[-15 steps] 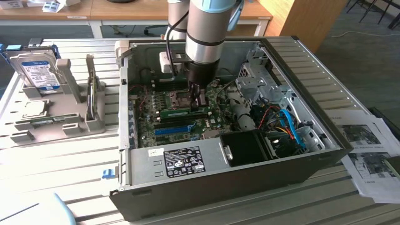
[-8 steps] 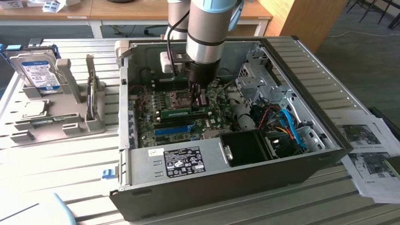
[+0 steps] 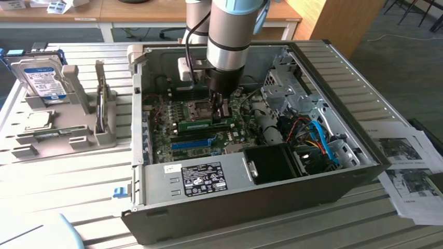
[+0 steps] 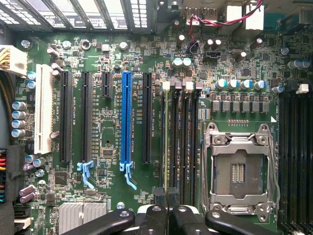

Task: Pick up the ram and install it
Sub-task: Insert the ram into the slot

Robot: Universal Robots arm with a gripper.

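The ram (image 3: 196, 125) is a thin green stick standing on edge along the black memory slots (image 4: 185, 137) of the motherboard, inside the open computer case (image 3: 360, 155). In the wrist view the ram (image 4: 167, 137) shows edge-on as a narrow green line in the slot nearest the long blue slot (image 4: 126, 117). My gripper (image 3: 221, 118) reaches straight down into the case. Its black fingertips (image 4: 159, 195) are pressed together on the ram's top edge, so my gripper (image 4: 167, 196) is shut on the ram. Whether the ram is fully seated in its slot I cannot tell.
The empty CPU socket (image 4: 239, 169) lies beside the memory slots. A power supply (image 3: 201, 179) and blue cables (image 3: 320, 141) fill the case's near side. At the exterior view's left, a grey fixture (image 3: 76, 132) holds a hard drive (image 3: 41, 78). Papers (image 3: 408, 166) lie at the right.
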